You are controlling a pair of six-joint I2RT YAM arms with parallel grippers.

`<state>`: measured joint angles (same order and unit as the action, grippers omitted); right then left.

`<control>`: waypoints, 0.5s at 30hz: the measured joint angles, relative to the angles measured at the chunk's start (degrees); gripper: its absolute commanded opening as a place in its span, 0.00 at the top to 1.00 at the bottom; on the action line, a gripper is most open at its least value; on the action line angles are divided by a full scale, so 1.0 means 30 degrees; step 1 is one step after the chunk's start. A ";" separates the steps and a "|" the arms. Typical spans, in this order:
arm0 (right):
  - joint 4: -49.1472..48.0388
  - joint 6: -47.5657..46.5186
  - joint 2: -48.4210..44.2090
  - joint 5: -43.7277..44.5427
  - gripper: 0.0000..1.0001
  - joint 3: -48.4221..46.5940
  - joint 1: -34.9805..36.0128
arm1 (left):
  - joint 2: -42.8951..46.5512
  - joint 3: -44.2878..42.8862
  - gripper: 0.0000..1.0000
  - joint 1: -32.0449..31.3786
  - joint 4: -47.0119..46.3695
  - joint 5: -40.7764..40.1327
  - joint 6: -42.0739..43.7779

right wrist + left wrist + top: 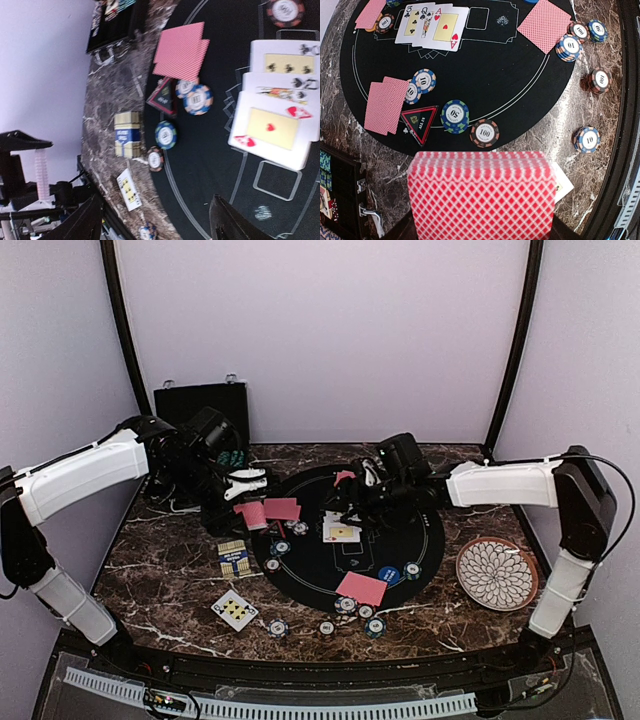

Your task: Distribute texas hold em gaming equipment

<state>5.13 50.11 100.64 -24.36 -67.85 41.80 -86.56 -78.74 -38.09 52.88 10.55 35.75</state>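
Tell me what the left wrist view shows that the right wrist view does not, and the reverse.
Only left wrist: the deck close up, and a face-down pair beside a blue chip stack. Only right wrist: the blue box in full, and the open right gripper. Both: the 3, Q and A, the triangle, the 50 chip.

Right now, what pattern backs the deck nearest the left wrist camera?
The deck shows a red-and-white diamond lattice, clearest in the left wrist view.

soft, even light; the near card deck (480, 195) is blurred in close-up.
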 measured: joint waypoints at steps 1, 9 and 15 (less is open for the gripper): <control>-0.0510 0.0372 0.0066 -0.0466 0.25 0.0000 0.0350 | 0.0000 -0.0015 1.00 0.0000 0.0000 0.0029 0.0000; -0.4532 0.3016 0.2302 -0.3279 0.25 -0.1785 0.2667 | 0.0000 -0.0036 1.00 0.0000 -0.0007 0.0342 0.0022; -0.6652 0.4612 0.3614 -0.4393 0.25 -0.2543 0.3300 | 0.0000 -0.0044 1.00 0.0000 -0.0007 0.0605 0.0160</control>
<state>-14.83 63.94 111.48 -37.54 -75.48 51.70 -86.56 -78.87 -38.09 52.86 12.36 36.23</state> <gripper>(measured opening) 0.753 0.679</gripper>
